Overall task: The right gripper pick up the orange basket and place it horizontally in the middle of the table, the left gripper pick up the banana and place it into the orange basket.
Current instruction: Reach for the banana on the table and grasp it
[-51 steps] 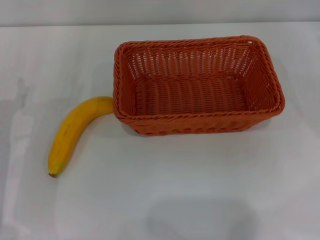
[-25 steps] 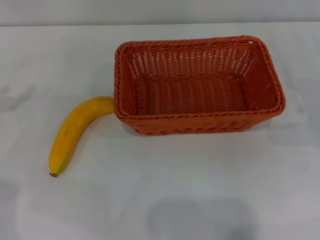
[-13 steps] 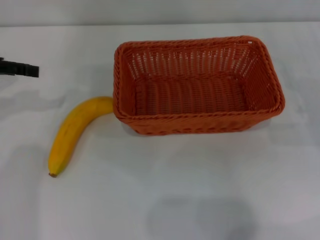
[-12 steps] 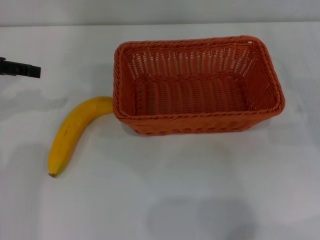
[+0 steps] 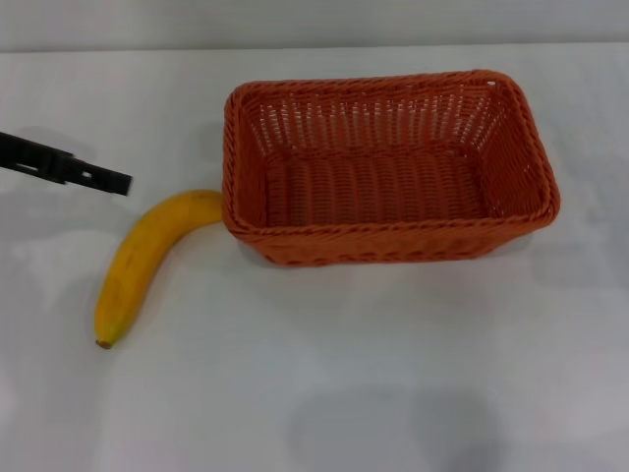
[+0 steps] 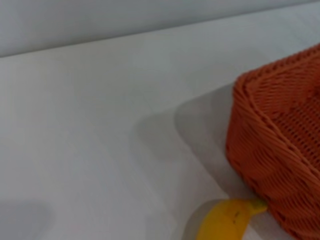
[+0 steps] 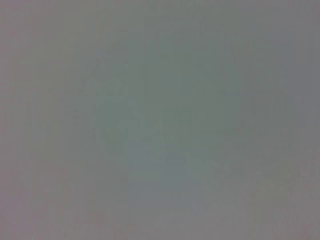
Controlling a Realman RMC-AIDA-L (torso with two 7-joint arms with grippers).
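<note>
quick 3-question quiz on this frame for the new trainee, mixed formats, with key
1. True or false: the banana lies inside the orange basket.
2. Multiple choice: in the head view, where does the left pincer show? A) over the basket B) at the left edge, beyond the banana's basket-side end C) at the near edge of the table
3. Fill in: the banana's upper end reaches the basket's ____ side, as seen from the head camera.

Key: 1 false (it lies on the table, outside). 2 B. 3 left. The right pincer is in no view.
</note>
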